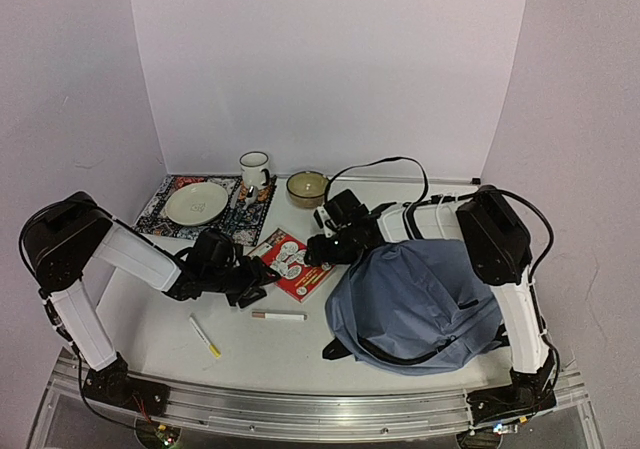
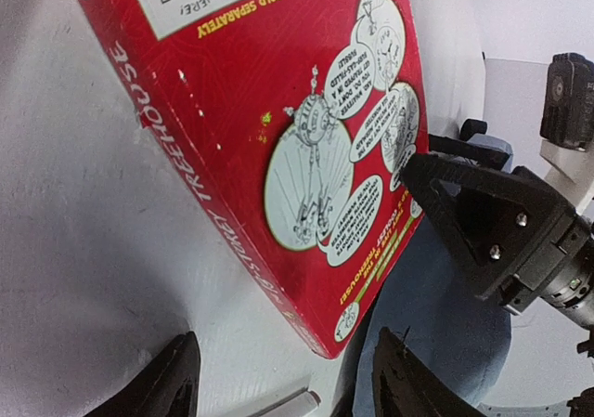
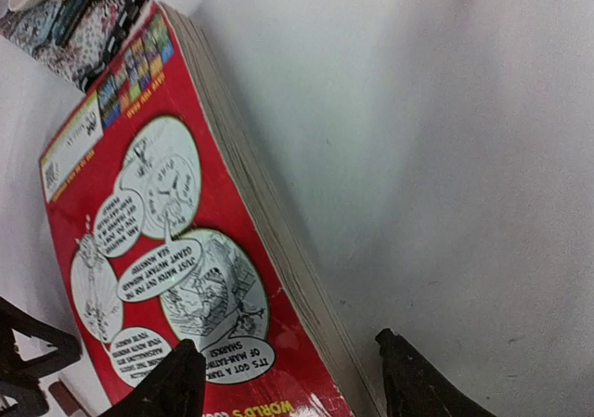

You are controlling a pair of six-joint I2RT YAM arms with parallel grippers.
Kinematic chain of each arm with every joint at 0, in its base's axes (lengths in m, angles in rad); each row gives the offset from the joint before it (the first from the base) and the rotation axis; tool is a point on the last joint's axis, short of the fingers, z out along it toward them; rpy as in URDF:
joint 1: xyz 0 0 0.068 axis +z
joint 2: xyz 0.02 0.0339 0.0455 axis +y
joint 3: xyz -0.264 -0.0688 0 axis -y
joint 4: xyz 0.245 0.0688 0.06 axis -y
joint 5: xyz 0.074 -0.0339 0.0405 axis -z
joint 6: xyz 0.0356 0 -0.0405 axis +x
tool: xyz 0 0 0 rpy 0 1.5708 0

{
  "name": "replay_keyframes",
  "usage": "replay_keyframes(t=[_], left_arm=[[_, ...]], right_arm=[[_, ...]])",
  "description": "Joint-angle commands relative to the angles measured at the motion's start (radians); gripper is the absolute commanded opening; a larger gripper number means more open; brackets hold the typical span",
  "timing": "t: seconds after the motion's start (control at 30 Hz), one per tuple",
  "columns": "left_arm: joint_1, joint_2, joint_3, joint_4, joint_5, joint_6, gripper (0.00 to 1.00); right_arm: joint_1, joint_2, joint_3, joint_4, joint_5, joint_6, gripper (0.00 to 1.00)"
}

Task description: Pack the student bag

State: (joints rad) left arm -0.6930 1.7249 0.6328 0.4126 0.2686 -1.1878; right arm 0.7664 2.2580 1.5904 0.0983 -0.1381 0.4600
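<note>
Student bag (image 1: 415, 304), a soft grey-blue backpack with black straps, lies slumped at the lower right of the overhead view on the white table (image 1: 150, 319), under the right arm. Just left of it a red book (image 1: 292, 263) lies flat. In the left wrist view the book (image 2: 297, 157) shows "TREEHOUSE" in white along its spine, "NOT TO BE SOLD SEPARATELY" in yellow, a QR code, and cartoon panels in white ovals. In the right wrist view the book (image 3: 176, 278) carries an upside-down caption ending "OF MAN-EATING SHARKS!". The left gripper (image 1: 262, 274) sits at the book's lower left with its fingers spread wide around nothing. The right gripper (image 1: 320, 249) is at the book's upper right, between book and bag, also spread and pinching nothing. Below the book lie a white marker (image 1: 279, 316) and a yellow-tipped pen (image 1: 205, 336). Toward the upper left stand a plate (image 1: 197, 203) on a patterned mat (image 1: 160, 209), a mug (image 1: 254, 169) and a bowl (image 1: 306, 187).
</note>
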Motion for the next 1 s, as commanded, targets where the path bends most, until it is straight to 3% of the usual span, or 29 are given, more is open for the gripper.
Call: replay_keyframes(t=[0.0, 0.17, 0.47, 0.67, 0.8, 0.97], left_arm=[[0.004, 0.047, 0.014, -0.023, -0.006, -0.013, 0.66], [0.004, 0.075, 0.022, -0.023, -0.007, -0.017, 0.67], [0.004, 0.037, 0.012, -0.023, -0.009, -0.021, 0.62], [0.004, -0.041, -0.008, -0.023, -0.028, -0.017, 0.57], [0.008, -0.073, -0.023, -0.023, -0.033, -0.022, 0.57], [0.035, -0.147, -0.075, -0.023, -0.047, -0.027, 0.61]], right_arm=[[0.004, 0.032, 0.025, -0.062, -0.092, -0.011, 0.63], [0.014, -0.018, -0.048, -0.017, -0.25, 0.037, 0.52], [0.015, -0.132, -0.233, 0.311, -0.442, 0.254, 0.35], [0.015, -0.161, -0.264, 0.425, -0.468, 0.344, 0.19], [0.014, -0.169, -0.273, 0.445, -0.447, 0.381, 0.01], [0.01, -0.227, -0.33, 0.531, -0.432, 0.448, 0.0]])
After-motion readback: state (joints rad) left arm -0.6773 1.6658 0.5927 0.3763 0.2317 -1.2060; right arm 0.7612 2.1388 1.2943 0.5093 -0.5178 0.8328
